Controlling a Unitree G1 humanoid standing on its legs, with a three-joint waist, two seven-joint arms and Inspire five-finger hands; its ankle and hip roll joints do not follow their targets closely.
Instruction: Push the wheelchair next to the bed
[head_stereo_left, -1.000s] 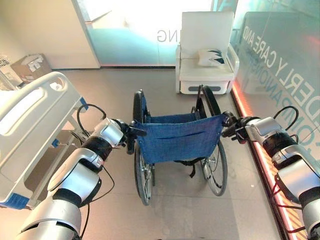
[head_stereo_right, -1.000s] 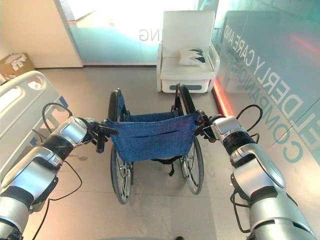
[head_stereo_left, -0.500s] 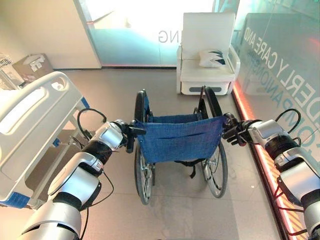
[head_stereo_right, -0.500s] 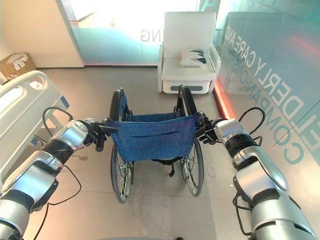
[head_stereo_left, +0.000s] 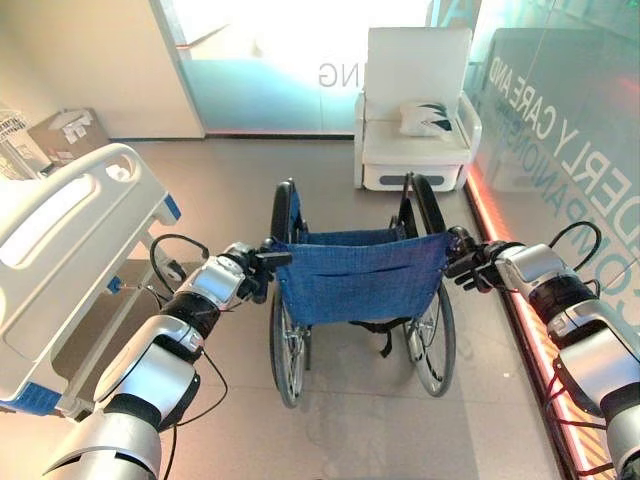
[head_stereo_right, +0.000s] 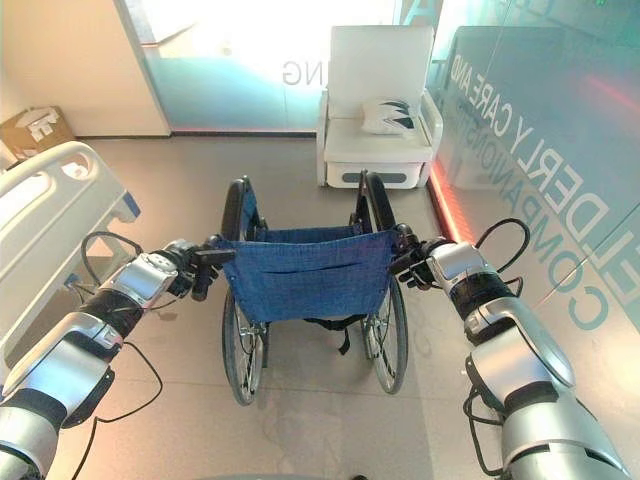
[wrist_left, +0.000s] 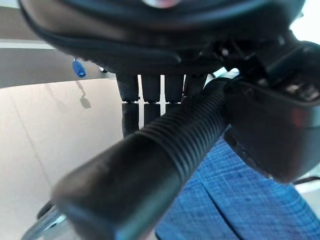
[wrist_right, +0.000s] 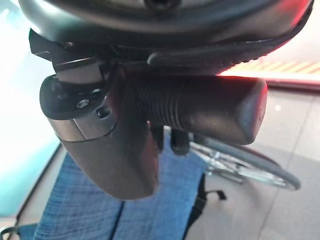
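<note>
- Both silver-grey arms reach forward at about the same height, 1 to each side of the wheelchair (head_stereo_left: 355, 300), the left arm bent at the elbow beside the bed (head_stereo_left: 70, 250).
- The left hand (head_stereo_left: 245, 277) is curled round the wheelchair's left push handle (wrist_left: 160, 150); its wrist view shows the fingers (wrist_left: 145, 97) wrapped behind the ribbed black grip.
- The right hand (head_stereo_left: 480, 268) is clamped on the right push handle (wrist_right: 200, 107), its thumb folded across the grip.
- The wheelchair stands upright on the grey tiled floor (head_stereo_left: 350, 420), its blue fabric backrest (head_stereo_left: 360, 275) facing the robot, near the white bed's footboard on the left and apart from it.
- Ahead of the wheelchair a white armchair (head_stereo_left: 415, 105) with a patterned cushion (head_stereo_left: 425, 115) stands against a frosted glass wall (head_stereo_left: 560, 100) with a red-lit strip at its base.
- A cardboard box (head_stereo_left: 65, 130) sits by the far left wall.
</note>
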